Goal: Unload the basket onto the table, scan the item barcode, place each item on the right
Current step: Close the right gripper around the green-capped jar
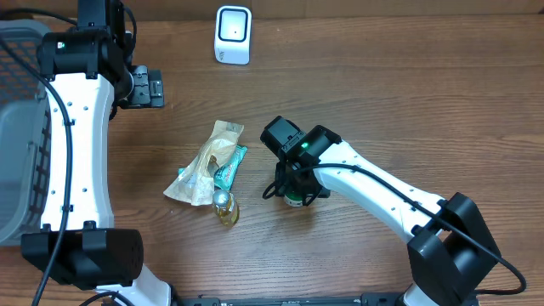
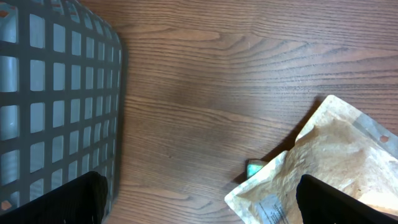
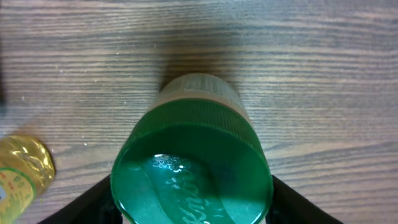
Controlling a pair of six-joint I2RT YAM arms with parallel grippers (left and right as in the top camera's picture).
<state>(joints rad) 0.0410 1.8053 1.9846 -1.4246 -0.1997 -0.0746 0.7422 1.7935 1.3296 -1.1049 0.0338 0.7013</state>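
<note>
A bottle with a wide green cap (image 3: pixel 193 168) stands upright on the wooden table, and only a sliver of it (image 1: pixel 294 201) shows under the arm in the overhead view. My right gripper (image 3: pixel 191 202) is straight above it, its black fingers (image 3: pixel 93 202) hugging both sides of the cap with no visible gap. Whether they press on it does not show. The white barcode scanner (image 1: pixel 233 34) stands at the table's far edge. My left gripper (image 1: pixel 146 87) hovers open at the back left with nothing in it, and in its own view (image 2: pixel 199 205) it is over bare wood.
A grey mesh basket (image 1: pixel 17 127) fills the left edge (image 2: pixel 56 93). A brown paper pouch (image 1: pixel 208 161), a teal packet (image 1: pixel 231 166) and a small yellow bottle (image 1: pixel 226 209) lie together left of the right gripper. The yellow bottle (image 3: pixel 22 168) shows beside the green cap.
</note>
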